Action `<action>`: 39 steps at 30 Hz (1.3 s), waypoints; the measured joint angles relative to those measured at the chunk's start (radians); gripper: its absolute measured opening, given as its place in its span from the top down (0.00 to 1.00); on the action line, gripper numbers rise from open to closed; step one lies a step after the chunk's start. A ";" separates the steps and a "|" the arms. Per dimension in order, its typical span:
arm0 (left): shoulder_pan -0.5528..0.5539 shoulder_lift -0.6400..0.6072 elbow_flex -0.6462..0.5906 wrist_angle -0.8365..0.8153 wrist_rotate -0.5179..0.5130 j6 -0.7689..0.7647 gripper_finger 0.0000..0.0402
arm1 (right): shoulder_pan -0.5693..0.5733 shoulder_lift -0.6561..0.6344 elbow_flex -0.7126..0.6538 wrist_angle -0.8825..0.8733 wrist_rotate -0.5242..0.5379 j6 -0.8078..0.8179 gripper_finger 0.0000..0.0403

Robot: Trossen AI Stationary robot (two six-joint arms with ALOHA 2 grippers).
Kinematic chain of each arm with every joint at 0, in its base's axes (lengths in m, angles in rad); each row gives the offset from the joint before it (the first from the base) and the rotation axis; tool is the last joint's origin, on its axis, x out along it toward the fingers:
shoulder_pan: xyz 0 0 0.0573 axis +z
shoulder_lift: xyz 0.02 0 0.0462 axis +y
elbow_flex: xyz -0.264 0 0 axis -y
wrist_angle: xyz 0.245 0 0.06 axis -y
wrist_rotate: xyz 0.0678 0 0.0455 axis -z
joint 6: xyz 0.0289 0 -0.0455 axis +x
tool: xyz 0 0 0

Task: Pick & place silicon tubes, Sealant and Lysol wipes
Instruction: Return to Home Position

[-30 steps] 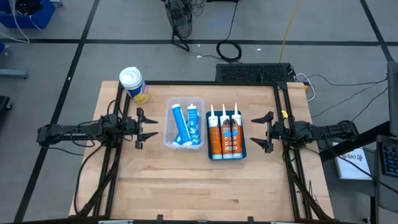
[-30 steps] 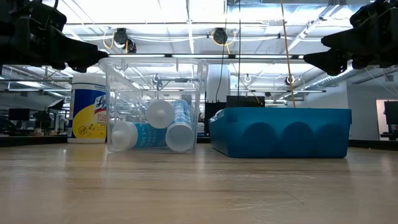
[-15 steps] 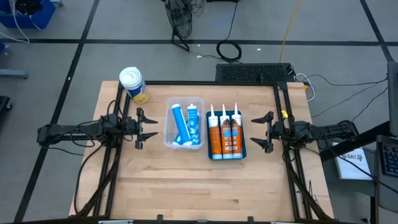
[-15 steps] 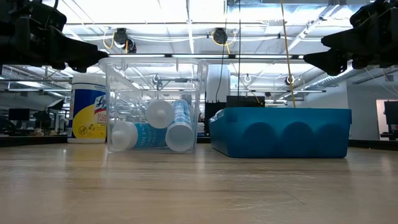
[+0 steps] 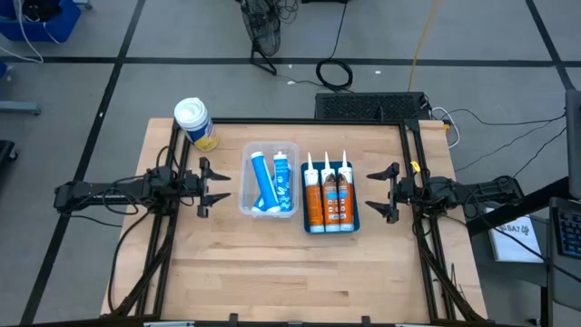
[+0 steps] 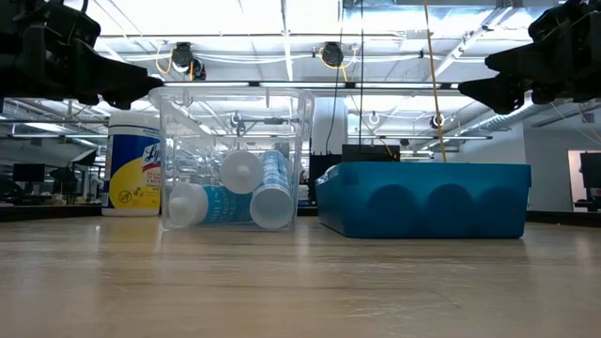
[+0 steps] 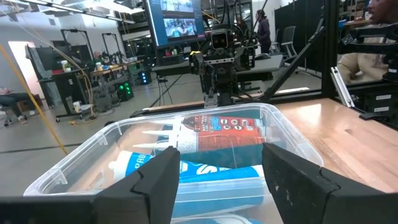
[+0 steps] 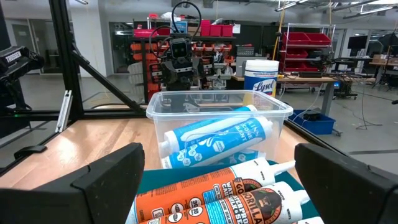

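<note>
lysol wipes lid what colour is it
The Lysol wipes lid is white; the high view shows it best.

White-lidded, yellow-labelled Lysol wipes (image 5: 195, 123); blue tubes (image 5: 262, 182) with white print in a clear bin (image 6: 197, 131); white-nozzled orange cartridges (image 5: 327, 202) in a blue bin (image 6: 423, 202); pale wood-grain desk (image 5: 272, 272).

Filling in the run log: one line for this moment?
left gripper open | right gripper open | Lysol wipes upright on table
</note>
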 joint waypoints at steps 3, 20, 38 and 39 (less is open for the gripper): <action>0.000 0.000 0.000 0.000 0.000 0.000 0.43 | 0.000 0.000 0.000 0.000 0.000 0.000 0.03; 0.000 0.000 0.000 0.000 0.000 0.000 0.42 | 0.000 0.000 0.000 0.000 0.000 0.000 0.03; 0.000 0.000 0.000 0.000 0.000 0.000 0.42 | 0.000 0.000 0.000 0.000 0.000 0.000 0.03; 0.000 0.000 0.000 0.000 0.000 0.000 0.42 | 0.000 0.000 0.000 0.000 0.000 0.000 0.03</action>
